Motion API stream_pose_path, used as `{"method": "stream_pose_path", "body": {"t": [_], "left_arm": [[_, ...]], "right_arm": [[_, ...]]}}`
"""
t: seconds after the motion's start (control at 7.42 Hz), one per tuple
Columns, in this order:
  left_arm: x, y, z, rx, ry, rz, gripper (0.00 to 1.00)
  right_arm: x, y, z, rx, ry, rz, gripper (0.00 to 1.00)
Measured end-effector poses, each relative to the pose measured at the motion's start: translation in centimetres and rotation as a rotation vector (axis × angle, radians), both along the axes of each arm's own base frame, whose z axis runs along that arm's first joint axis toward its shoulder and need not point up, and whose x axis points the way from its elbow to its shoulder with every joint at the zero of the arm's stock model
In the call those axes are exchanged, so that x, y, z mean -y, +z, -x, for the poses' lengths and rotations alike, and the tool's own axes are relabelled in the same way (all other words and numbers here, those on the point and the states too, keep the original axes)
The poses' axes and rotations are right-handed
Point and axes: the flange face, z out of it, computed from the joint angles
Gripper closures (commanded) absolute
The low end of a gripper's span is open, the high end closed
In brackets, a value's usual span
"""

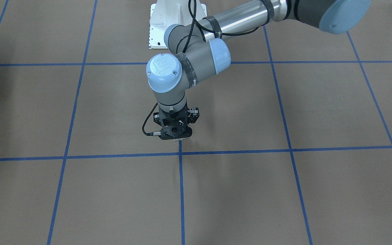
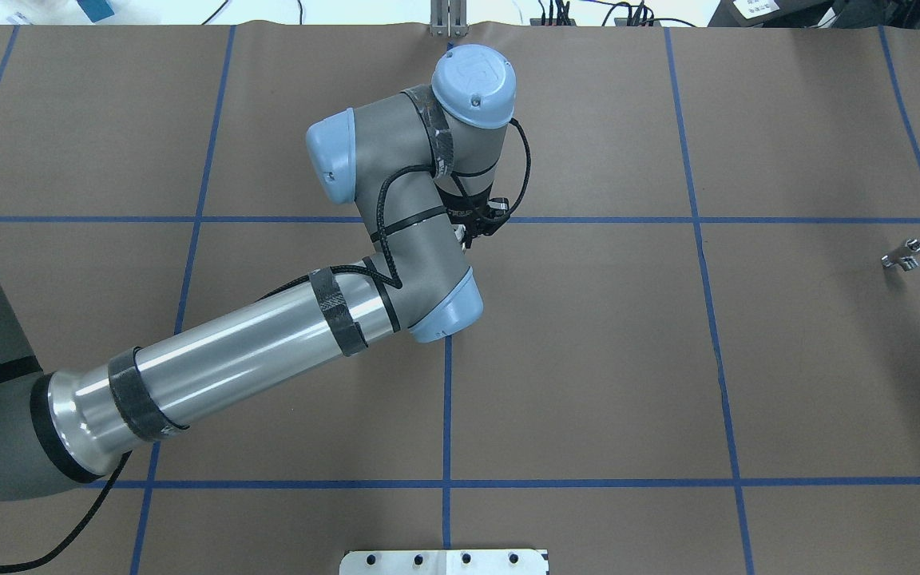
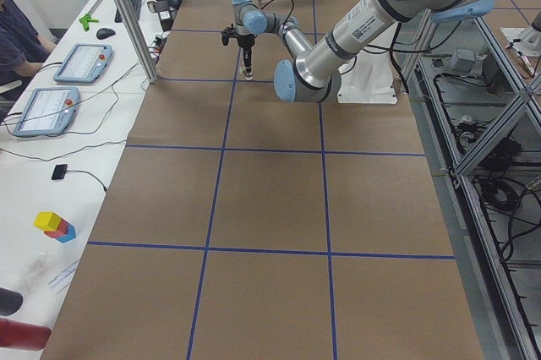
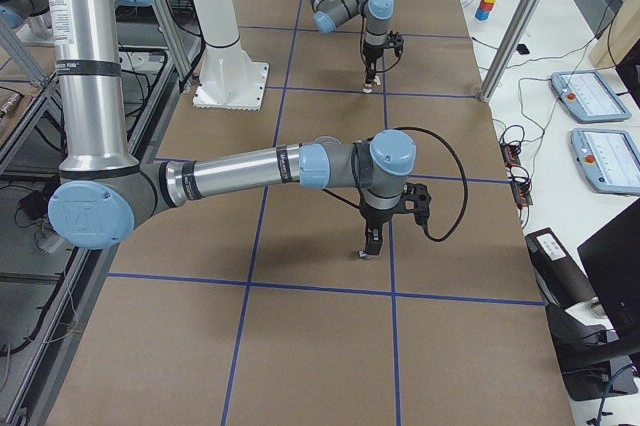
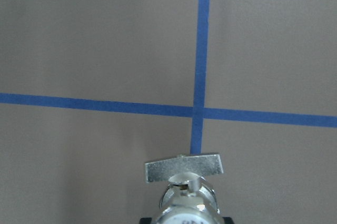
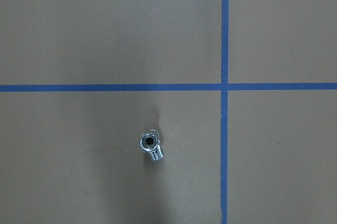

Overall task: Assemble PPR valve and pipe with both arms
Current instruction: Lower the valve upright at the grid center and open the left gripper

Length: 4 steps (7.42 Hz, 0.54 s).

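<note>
My left gripper (image 1: 179,138) points straight down at a blue tape cross in the middle of the table. It is shut on the PPR valve (image 5: 184,167). The left wrist view shows the valve's flat pale lever, with its white collar (image 5: 187,216) between the jaws. The valve hangs low over the paper. The pipe (image 6: 151,146), a short silver stub with a dark bore, lies alone far to my right (image 2: 903,255). My right gripper (image 4: 370,243) shows only in the exterior right view, pointing down from high above the pipe (image 4: 364,255). I cannot tell whether it is open or shut.
Brown paper with a blue tape grid (image 2: 695,220) covers the table. The white bolted base pedestal (image 2: 444,561) stands at the robot's edge. An aluminium post (image 3: 127,13) and a desk with tablets (image 3: 80,62) line the operators' side.
</note>
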Motion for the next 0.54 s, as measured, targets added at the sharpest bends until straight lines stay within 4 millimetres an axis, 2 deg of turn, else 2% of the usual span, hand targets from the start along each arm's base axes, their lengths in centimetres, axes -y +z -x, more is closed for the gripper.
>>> {"method": "stream_pose_path", "body": {"t": [0.54], "left_arm": [[-0.03, 0.34, -0.15, 0.001, 0.001, -0.001, 1.00]], "right_arm": [[0.01, 0.25, 0.00, -0.001, 0.000, 0.005, 0.00]]}}
